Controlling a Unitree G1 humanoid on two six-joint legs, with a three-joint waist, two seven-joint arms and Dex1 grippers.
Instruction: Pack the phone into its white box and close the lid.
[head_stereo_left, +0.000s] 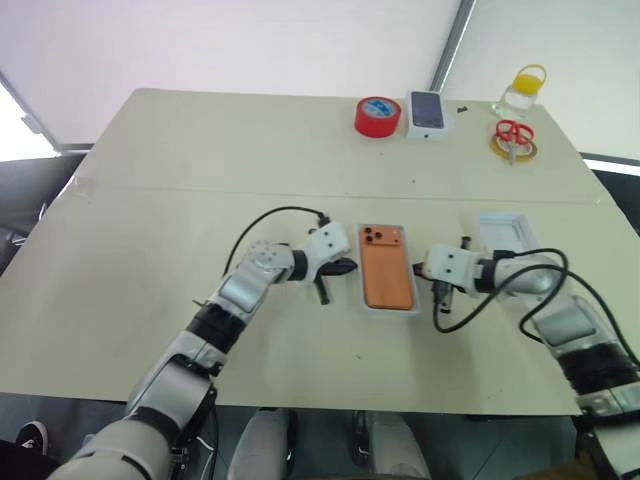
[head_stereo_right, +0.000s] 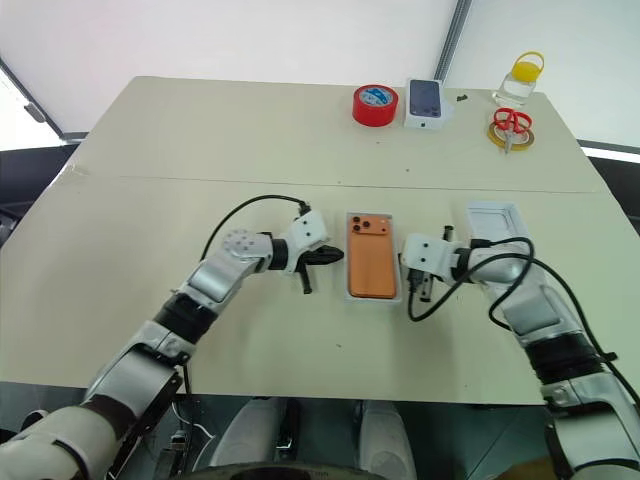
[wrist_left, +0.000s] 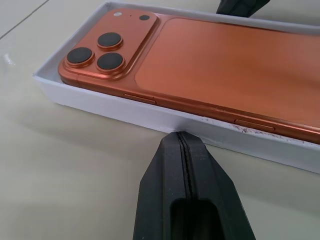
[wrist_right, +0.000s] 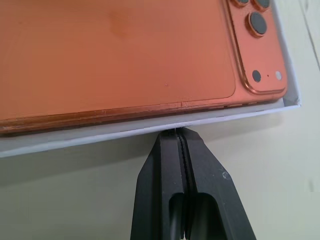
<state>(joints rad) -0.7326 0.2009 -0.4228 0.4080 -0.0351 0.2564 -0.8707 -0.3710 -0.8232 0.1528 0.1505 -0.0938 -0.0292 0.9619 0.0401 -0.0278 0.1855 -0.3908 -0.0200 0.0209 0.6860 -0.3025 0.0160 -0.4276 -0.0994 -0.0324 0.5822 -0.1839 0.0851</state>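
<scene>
Pressing my left gripper (head_stereo_left: 345, 266) and right gripper (head_stereo_left: 421, 270), both pinched shut on nothing, against the two long sides of the white box (head_stereo_left: 366, 306), I flank it in the middle of the desk (head_stereo_left: 150, 200). Inside lies the phone (head_stereo_left: 386, 266), orange back up, lenses toward the far edge. Just beyond my right arm sits the lid (head_stereo_left: 505, 230), toward the right edge.

no readable text (any surface), no labels
</scene>
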